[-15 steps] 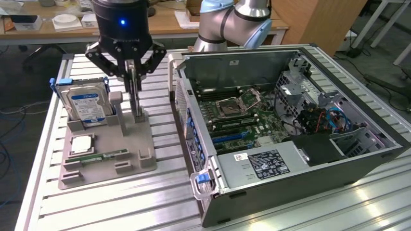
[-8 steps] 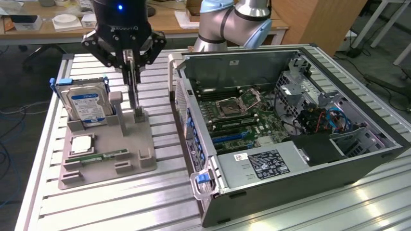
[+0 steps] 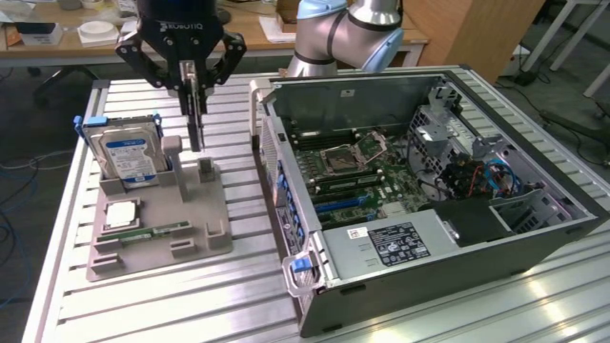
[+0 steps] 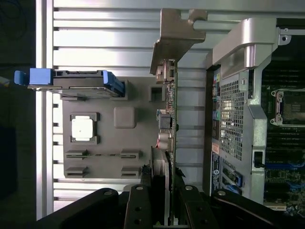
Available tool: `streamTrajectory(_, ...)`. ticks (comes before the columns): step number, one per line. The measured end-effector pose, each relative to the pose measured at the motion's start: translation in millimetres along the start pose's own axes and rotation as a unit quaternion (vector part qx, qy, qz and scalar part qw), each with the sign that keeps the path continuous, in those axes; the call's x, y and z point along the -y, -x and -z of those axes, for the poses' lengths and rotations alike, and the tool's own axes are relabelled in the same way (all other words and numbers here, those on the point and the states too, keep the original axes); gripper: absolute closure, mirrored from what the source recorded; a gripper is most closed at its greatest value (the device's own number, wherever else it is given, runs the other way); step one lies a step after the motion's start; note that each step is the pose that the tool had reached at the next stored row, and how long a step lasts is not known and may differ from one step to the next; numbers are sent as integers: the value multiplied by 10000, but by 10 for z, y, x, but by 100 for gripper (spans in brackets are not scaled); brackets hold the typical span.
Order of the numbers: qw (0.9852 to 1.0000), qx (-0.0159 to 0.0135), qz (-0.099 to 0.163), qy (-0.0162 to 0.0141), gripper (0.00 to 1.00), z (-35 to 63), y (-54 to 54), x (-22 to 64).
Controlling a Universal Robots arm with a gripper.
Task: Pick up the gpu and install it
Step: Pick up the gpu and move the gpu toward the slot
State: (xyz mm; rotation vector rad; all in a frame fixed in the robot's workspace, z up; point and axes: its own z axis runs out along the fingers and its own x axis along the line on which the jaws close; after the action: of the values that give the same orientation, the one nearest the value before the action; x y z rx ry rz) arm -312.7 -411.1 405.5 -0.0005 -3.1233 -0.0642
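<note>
Gripper clamped on the gpu above the parts holder

In the exterior view the gripper (image 3: 194, 77) sits at 11 o'clock, its 2 fingers pinched on the upper edge of the gpu (image 3: 196, 125), which hangs upright and edge-on below them. The card's lower end is well above the grey holder (image 3: 191, 246), clear of it. The wrist view shows the card's silver bracket (image 4: 178, 33) at its far end and the green board face turned toward the computer case (image 3: 533, 236). The open case lies at 3 o'clock on the slatted table (image 3: 143, 307). In the holder at 9 o'clock, a hard drive (image 3: 130, 156) stands upright, with a processor (image 3: 121, 213) and a RAM stick (image 3: 143, 234) in front of it.
</note>
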Motion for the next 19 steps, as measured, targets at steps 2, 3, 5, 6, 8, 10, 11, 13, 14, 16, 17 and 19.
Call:
streamTrajectory(2, 10000, 0, 0, 0, 73, 1, 2, -1)
streamTrajectory(3, 10000, -1, -1, -1, 73, 2, 16, -1)
streamTrajectory(5, 10000, -1, -2, 0, 73, 2, 68, -1)
streamTrajectory(6, 10000, 0, -3, 0, 73, 3, 100, -1)
streamTrajectory(8, 10000, 0, -4, 0, 73, 4, 168, -1)
streamTrajectory(10, 10000, 0, -4, 0, 73, 5, 237, -1)
streamTrajectory(11, 10000, 0, -4, 0, 73, 5, 269, -1)
streamTrajectory(13, 10000, 0, -5, 0, 73, 6, 331, -1)
streamTrajectory(14, 10000, 0, -6, 0, 73, 7, 361, -1)
streamTrajectory(16, 10000, 0, -7, 0, 73, 9, 422, -1)
streamTrajectory(17, 10000, 0, -8, -1, 73, 9, 453, -1)
streamTrajectory(19, 10000, 0, -11, -18, 73, 10, 509, -1)
